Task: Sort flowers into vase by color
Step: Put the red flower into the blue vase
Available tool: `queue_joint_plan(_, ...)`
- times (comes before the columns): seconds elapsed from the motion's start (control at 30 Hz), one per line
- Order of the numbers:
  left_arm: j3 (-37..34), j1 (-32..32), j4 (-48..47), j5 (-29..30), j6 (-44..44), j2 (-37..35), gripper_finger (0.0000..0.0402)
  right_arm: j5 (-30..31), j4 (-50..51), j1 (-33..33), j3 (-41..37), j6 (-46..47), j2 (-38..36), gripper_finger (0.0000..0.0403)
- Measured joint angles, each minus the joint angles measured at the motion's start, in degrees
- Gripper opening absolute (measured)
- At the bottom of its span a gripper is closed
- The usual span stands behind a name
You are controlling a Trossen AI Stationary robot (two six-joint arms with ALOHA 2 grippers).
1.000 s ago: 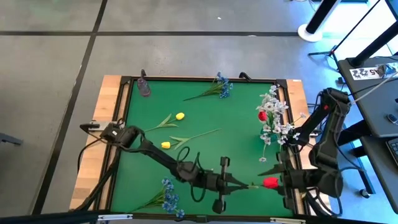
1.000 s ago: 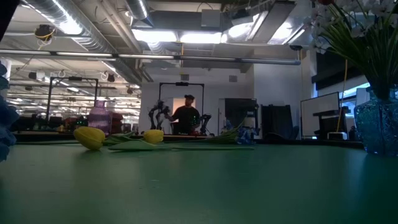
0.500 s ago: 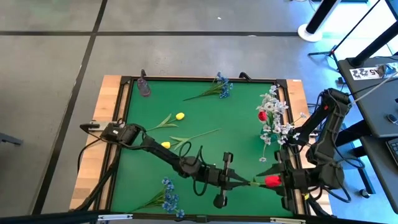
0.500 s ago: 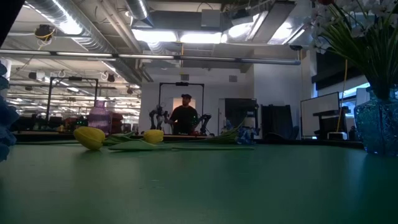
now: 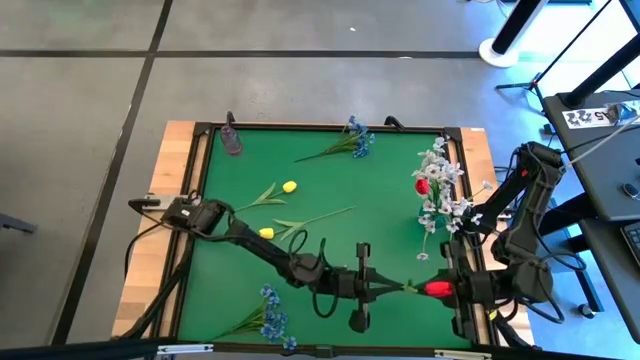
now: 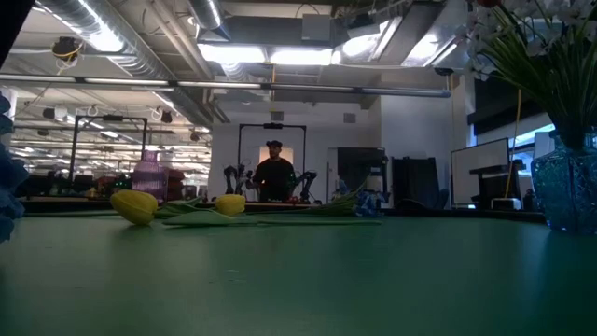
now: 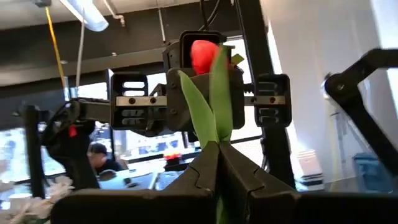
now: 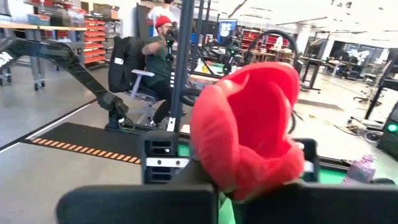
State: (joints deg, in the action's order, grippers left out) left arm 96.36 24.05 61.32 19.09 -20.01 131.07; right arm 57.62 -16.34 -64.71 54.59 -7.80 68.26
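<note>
just then a red tulip (image 5: 436, 289) hung in the air between the two arms, above the near right part of the green counter (image 5: 390, 190). its long axis ran across the counter, left to right: the thin stem pointed toward the left arm, the bud toward the right one. the left tool (image 5: 392, 290) was clamped on the stem, fingers together with a long leaf standing up between them in the left wrist view. the right tool (image 5: 458, 290) sat right at the bud, which filled its own wrist view, but whether its fingers had closed on the flower i could not tell. it looked to me like a hand-over, and the coming move seemed to turn on the right arm being the nearer one to the blue glass vase (image 6: 567, 191), which stood by the right edge farther back, already holding white sprays (image 5: 438, 165) and another red bud (image 5: 422, 186).

on the counter lay two yellow tulips (image 5: 289, 186), one just nearer than the other, a blue bunch (image 5: 357, 138) toward the far edge and another blue bunch (image 5: 272, 315) near the front left. a small purple vase (image 5: 231, 138) stood in the far left corner. a person (image 6: 273, 175) stood well behind the counter. i could read no labels or writing anywhere.
</note>
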Motion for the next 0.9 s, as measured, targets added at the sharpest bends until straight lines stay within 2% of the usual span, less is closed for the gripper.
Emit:
queue_joint_plan(0.1, 0.0, 1.0, -2.2, 4.5, -2.7, -0.7, 0.0027, 1.3, 0.1, -0.1, 0.0, 0.7, -1.0, 0.0024)
queue_joint_plan(0.23, 0.0, 2.8, -6.0, 13.8, -5.4, -2.6, 0.0067, 1.2, 1.8, -0.1, 0.2, 1.0, -4.4, 0.0009)
queue_joint_plan(0.37, 0.0, 4.4, -13.0, 22.9, -8.6, -5.0, 0.0106, 2.9, 18.6, -0.1, 6.4, 5.1, -9.9, 0.0013)
queue_joint_plan(0.53, 0.0, 6.1, -16.2, 28.7, -9.1, -5.4, 0.0129, 2.0, 42.4, -0.1, 21.3, 9.1, -14.1, 0.0007)
queue_joint_plan(0.67, 0.0, 7.0, -19.5, 32.2, -6.9, -5.5, 0.0131, -8.1, 61.3, -0.1, 37.0, 11.9, -15.0, 0.0008)
queue_joint_plan(0.73, 0.0, 7.0, -21.6, 33.2, -5.0, -5.5, 0.0131, -11.1, 72.4, -0.1, 45.7, 10.9, -14.4, 0.0014)
queue_joint_plan(0.8, 0.0, 7.0, -23.5, 33.4, -3.0, -5.5, 0.0131, -10.9, 81.2, -0.2, 53.8, 8.3, -13.2, 0.0015)
queue_joint_plan(0.9, 0.0, 7.1, -24.7, 33.7, -1.6, -5.5, 0.0131, -3.6, 85.6, -0.1, 64.0, 3.8, -12.1, 0.0007)
